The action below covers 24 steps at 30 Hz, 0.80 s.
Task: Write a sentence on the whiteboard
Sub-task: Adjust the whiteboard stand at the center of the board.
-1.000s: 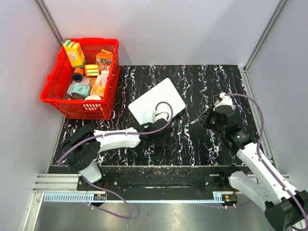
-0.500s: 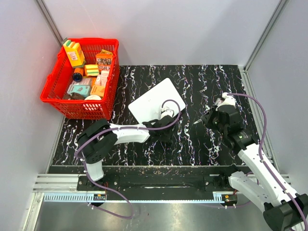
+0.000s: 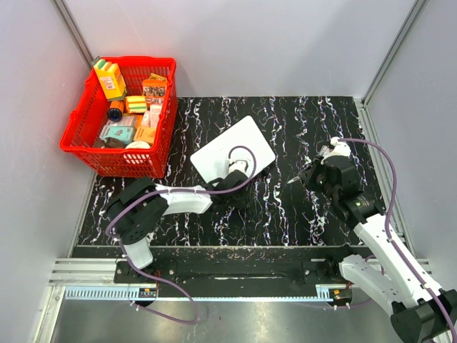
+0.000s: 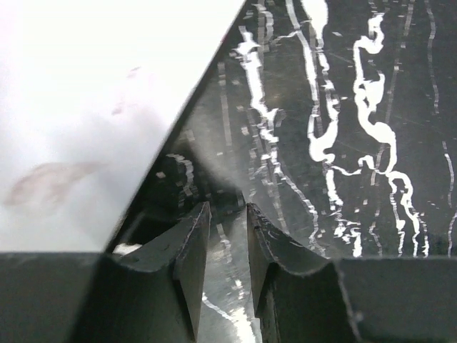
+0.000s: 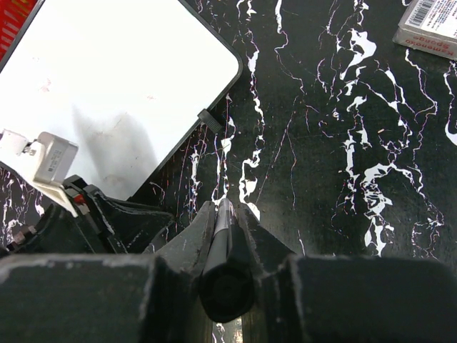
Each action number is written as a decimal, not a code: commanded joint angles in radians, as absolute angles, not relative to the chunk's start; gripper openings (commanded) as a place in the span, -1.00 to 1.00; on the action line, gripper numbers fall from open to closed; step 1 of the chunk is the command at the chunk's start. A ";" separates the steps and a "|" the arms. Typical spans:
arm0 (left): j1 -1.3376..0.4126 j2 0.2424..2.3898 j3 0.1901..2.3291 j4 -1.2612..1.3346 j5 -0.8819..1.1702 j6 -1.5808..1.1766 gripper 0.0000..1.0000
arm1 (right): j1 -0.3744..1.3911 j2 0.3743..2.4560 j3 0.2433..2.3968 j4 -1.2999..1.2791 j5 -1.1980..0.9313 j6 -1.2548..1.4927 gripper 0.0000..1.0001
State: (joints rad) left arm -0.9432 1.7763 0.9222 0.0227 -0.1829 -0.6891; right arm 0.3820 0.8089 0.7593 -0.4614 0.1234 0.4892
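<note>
The whiteboard lies tilted in the middle of the black marbled table, also seen in the left wrist view and the right wrist view. No sentence is in view on it; only faint smudges show. My left gripper sits low at the board's near right edge. Its jaws stand a narrow gap apart, and only table shows between them. My right gripper hovers right of the board, shut on a dark marker that points towards the board.
A red basket full of small packages stands at the back left. A small black ridged piece lies against the board's right edge, just beyond my left fingertips. A flat box lies far right. Grey walls close in three sides.
My left gripper's jaws have narrowed from wide to a small gap, and its wrist has shifted a little at the board's edge. The right gripper has drifted slightly to the right with the marker.
</note>
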 commanded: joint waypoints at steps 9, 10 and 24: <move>-0.822 1.646 0.736 -0.098 -0.247 -0.664 -0.35 | 0.374 0.798 0.775 -0.425 0.110 0.486 -1.00; -0.816 1.637 0.732 -0.110 -0.255 -0.663 -0.35 | 0.374 0.799 0.775 -0.425 0.109 0.488 -1.00; -0.755 1.548 0.686 -0.089 -0.223 -0.646 0.03 | 0.373 0.787 0.764 -0.425 0.101 0.488 -1.00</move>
